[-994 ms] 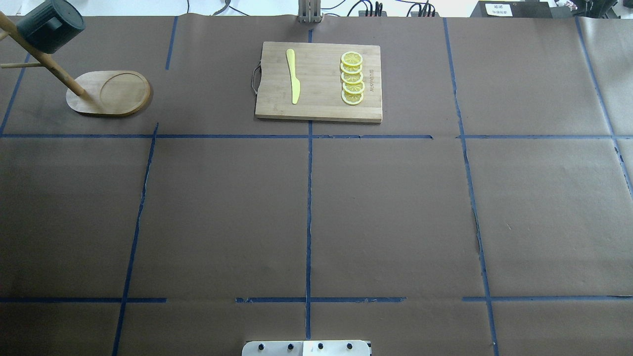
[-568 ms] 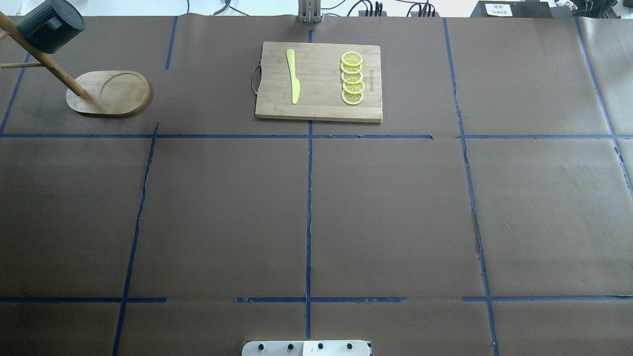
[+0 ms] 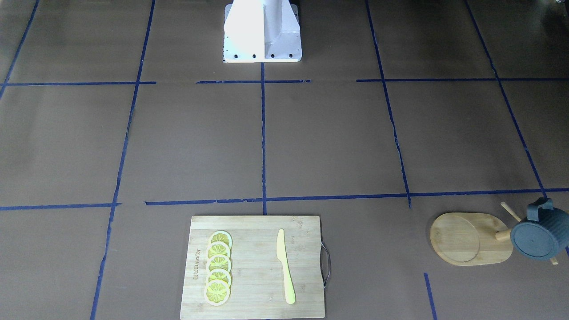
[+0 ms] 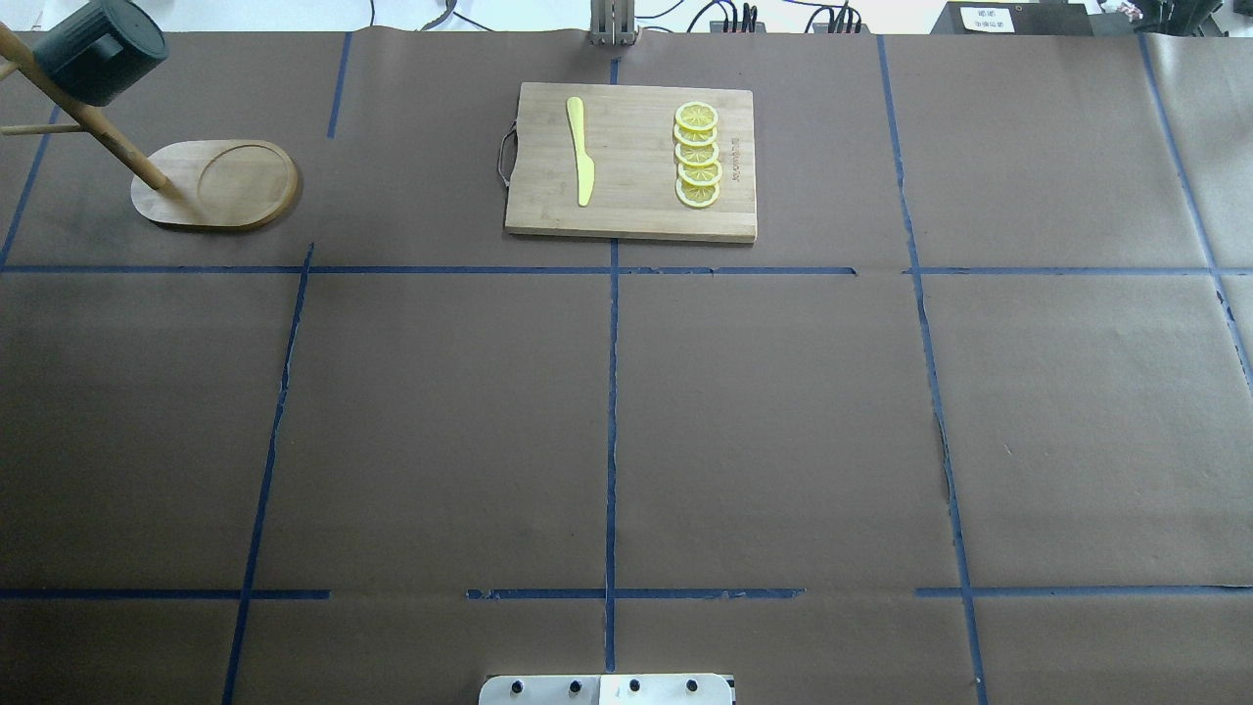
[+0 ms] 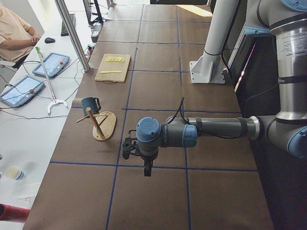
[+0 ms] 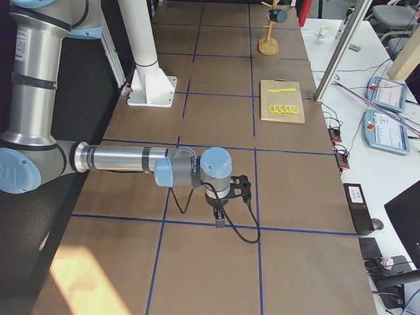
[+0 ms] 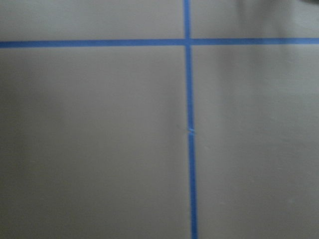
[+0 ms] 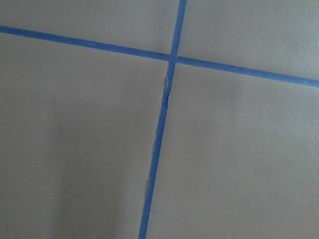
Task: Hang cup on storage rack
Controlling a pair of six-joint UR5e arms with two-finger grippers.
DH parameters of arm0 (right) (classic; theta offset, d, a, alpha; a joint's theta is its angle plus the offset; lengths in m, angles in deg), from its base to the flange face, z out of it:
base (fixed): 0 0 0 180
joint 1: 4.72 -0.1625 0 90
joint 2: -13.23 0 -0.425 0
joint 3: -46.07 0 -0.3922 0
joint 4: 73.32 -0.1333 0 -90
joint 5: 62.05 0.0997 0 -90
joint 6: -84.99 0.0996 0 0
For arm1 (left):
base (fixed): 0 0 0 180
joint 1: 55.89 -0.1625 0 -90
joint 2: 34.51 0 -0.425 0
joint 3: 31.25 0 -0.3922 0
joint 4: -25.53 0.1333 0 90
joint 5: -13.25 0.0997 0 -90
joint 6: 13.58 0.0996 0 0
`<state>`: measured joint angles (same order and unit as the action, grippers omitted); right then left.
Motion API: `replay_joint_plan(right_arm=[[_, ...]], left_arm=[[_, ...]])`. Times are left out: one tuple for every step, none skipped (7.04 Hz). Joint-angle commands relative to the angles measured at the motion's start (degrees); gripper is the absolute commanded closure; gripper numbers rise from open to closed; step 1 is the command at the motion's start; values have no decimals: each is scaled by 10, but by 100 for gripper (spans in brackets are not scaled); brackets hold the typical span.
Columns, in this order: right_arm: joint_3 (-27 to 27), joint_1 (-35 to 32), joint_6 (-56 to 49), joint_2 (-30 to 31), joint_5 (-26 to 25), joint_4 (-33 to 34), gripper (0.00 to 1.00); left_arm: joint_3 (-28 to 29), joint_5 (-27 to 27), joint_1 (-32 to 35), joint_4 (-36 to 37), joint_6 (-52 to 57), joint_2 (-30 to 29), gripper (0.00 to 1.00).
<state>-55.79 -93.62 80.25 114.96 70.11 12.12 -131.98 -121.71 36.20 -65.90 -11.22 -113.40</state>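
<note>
On the robot's side of the table (image 4: 783, 441), one gripper hangs at each end, high over the brown paper cover. In the left side view the left gripper (image 5: 147, 170) points straight down at the paper. In the right side view the right gripper (image 6: 220, 218) points down the same way. You get them only from those two side cameras, so you cannot tell whether either one is apart or together. Each wrist camera shows you brown paper and crossing blue tape lines (image 7: 188, 124).

Farther out, near the middle of the table's far edge, the cutting board (image 4: 636, 211) lies flat with its metal handle toward the robot's left. A yellow knife (image 4: 580, 152) lies on the handle side of the board. A row of overlapping lemon slices (image 4: 697, 155) lies on the other side, apart from the knife.

At the far left corner you find the storage rack (image 4: 225, 186), its oval base flat on the table. The cup (image 4: 98, 49) hangs high on the rack's post, off the table and tilted. In the front-facing view its flat bottom faces the camera and its handle is uppermost, close to the pegs. The pictures are too small to show you how the handle sits on a peg. The cup is well apart from both grippers.
</note>
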Motion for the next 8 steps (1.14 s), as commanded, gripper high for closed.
replay_joint_plan(right_arm=[[2,-3,1,3,0,1,0],[3,-2,1,2,1,0,0],[3,-2,1,2,2,-1,0],[4,-2,1,2,4,-1,0],[4,-2,2,4,5,-1,0],[5,-2,2,6,5,-2,0],[5,-1,2,6,5,-1,0],[9,0,2,6,5,-2,0]], left_arm=[[-5,-17,2,-7,0,7,0],[3,-33,4,-12,0,10,0],[-4,-36,4,-12,0,22,0],[-11,-32,4,-11,0,29,0],[-17,-34,4,-10,0,30,0],[-15,-32,3,-8,0,32,0],[-17,-31,2,-9,0,33,0],[-18,-31,2,-9,0,34,0]])
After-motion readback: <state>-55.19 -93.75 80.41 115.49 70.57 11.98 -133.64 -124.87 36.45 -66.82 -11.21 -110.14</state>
